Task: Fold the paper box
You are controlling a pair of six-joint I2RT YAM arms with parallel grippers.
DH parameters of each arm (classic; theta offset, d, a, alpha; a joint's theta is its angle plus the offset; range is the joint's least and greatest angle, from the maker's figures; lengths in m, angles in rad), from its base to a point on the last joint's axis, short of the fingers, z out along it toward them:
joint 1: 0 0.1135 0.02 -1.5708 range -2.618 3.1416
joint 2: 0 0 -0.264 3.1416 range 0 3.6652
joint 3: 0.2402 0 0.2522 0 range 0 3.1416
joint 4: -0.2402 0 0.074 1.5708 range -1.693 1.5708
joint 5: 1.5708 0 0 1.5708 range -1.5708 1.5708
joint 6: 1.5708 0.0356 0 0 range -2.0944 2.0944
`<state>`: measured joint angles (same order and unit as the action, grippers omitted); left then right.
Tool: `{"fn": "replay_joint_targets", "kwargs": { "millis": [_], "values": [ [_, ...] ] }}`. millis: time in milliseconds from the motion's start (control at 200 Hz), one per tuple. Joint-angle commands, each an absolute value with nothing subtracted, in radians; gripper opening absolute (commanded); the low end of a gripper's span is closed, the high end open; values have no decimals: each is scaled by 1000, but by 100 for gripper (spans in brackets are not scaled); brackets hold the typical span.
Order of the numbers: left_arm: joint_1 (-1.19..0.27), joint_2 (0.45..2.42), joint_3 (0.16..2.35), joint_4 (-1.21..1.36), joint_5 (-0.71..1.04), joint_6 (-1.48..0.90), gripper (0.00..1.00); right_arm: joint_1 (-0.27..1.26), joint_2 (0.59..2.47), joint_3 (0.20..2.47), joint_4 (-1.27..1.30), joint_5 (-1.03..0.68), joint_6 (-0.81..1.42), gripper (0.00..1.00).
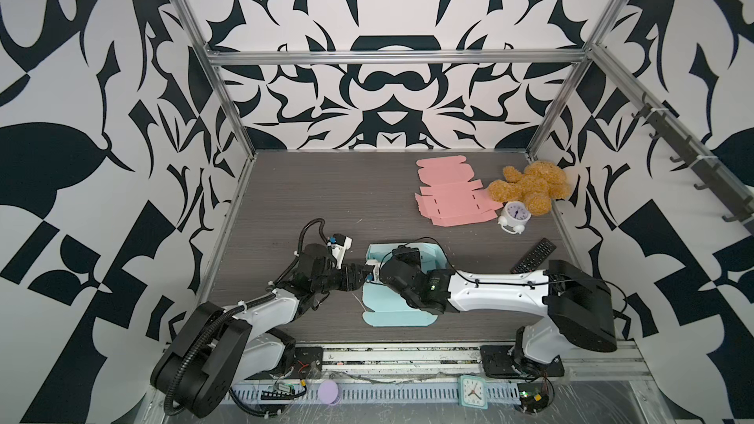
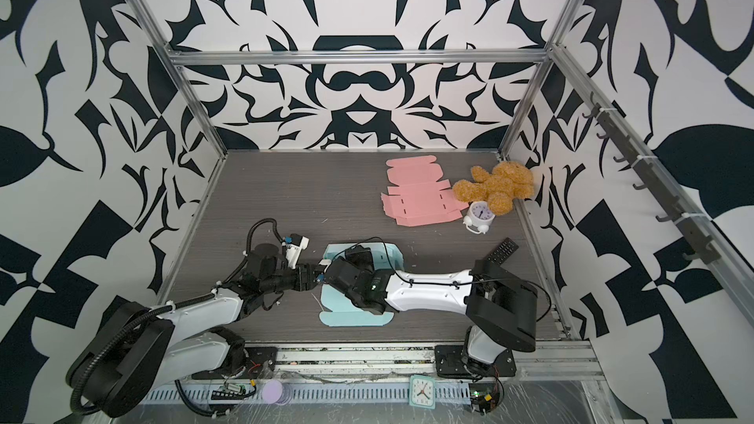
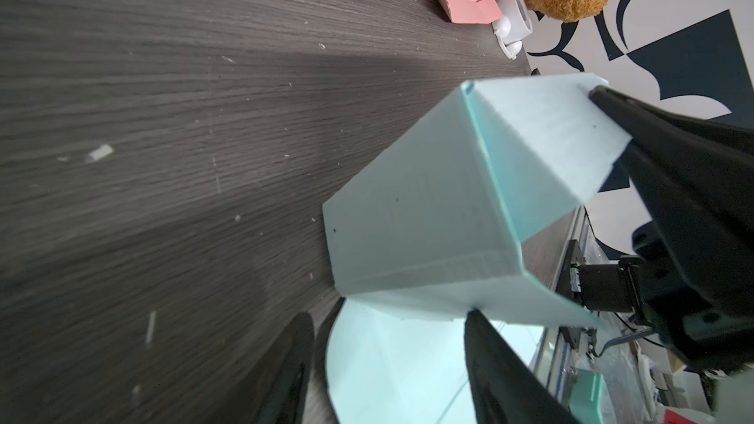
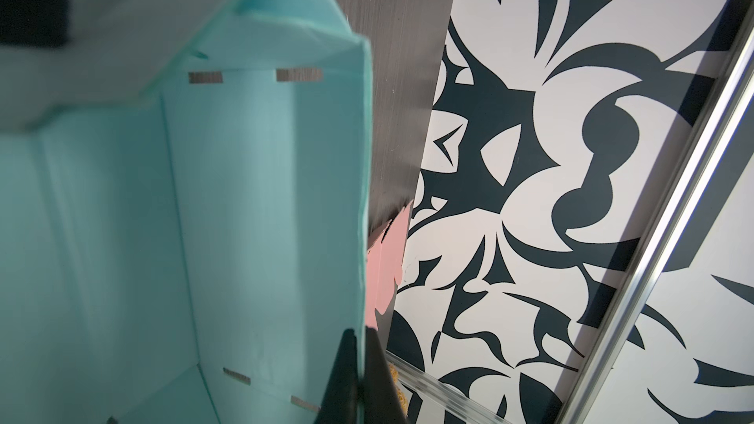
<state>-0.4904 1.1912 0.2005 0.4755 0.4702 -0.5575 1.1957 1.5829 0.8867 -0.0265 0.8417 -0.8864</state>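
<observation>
Box point(image 1: 383, 305) was placed at 6 o'clock on table point(image 1: 306, 197), half formed. One wall's rim was pinched by right gripper point(image 4: 360, 334); left gripper point(image 3: 387, 316), at box's 9 o'clock side, was seen spread, nothing held. Unheld walls could be sprung flat, or rim creased by the lone pinch. Slots point(image 4: 206, 77) were shown only by right wrist view; interior was hidden by right arm point(image 1: 489, 291) in both top views.

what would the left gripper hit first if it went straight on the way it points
Likely the raised side wall of the light blue paper box, just ahead of the left gripper; exact depth is unclear.
</observation>
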Motion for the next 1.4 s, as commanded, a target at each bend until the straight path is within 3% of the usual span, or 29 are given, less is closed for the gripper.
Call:
{"fn": "replay_joint_targets", "kwargs": {
  "millis": [0,320,710,1160,1395],
  "values": [
    [-512,1182,187,568,400,-540,64,1208,1557,883,-30,824,-883,0],
    [-562,1242,187,713,340,-508,64,1239,1581,855,29,890,-932,0],
    [-635,1311,156,831,214,-436,57,1274,1577,857,13,916,-883,0],
    [-693,1350,115,951,97,-395,37,1306,1568,886,-72,903,-761,0],
    [-707,1350,110,942,54,-371,27,1318,1538,900,-124,869,-678,10]
  ]
}}
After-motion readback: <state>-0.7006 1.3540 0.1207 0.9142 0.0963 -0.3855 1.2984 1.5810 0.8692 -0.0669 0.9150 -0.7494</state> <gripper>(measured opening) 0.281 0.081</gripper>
